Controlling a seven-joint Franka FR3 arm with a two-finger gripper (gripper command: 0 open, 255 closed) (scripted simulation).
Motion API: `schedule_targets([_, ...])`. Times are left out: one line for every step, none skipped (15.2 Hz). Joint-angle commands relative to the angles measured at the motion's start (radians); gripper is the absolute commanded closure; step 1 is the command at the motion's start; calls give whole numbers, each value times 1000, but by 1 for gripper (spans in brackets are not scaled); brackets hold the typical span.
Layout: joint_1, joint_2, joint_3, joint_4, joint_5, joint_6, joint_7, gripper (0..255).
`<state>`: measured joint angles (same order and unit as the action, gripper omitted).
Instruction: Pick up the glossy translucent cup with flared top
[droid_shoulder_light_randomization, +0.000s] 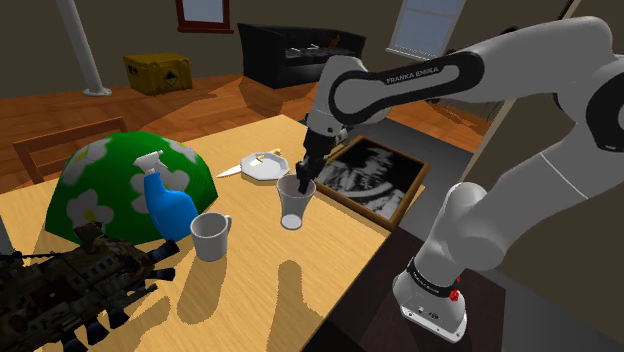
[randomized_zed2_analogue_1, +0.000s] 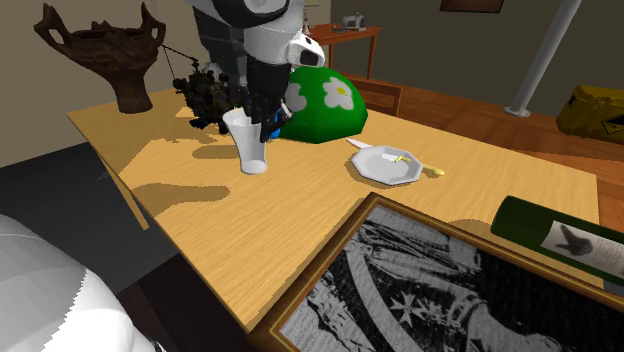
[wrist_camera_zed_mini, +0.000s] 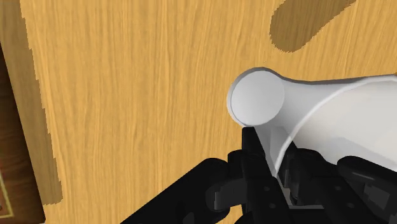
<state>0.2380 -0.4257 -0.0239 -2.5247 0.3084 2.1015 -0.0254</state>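
A pale translucent cup with a flared top (droid_shoulder_light_randomization: 292, 206) (randomized_zed2_analogue_1: 250, 142) is held upright just above the wooden table (droid_shoulder_light_randomization: 280, 290), near its edge by the stand. My gripper (droid_shoulder_light_randomization: 303, 184) (randomized_zed2_analogue_1: 249, 108) comes down from above onto the cup's rim. In the wrist view the cup (wrist_camera_zed_mini: 299, 108) has its wall clasped between the two black fingers of the gripper (wrist_camera_zed_mini: 275, 167), one outside (wrist_camera_zed_mini: 254, 147) and one showing dimly through the wall from inside. The cup's base is off the table.
A white mug (droid_shoulder_light_randomization: 210, 236), a blue spray bottle (droid_shoulder_light_randomization: 168, 205) and a green flowered dome (droid_shoulder_light_randomization: 120, 170) lie to the shoulder view's left of the cup. A white plate (droid_shoulder_light_randomization: 264, 165) sits behind it, a framed picture (droid_shoulder_light_randomization: 370, 178) to the right. A dark model (droid_shoulder_light_randomization: 70, 285) occupies the near corner.
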Motion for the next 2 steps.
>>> schedule_targets([-1,-3,0,13,-3,-16,5,255])
schedule_targets([-1,-3,0,13,-3,-16,5,255])
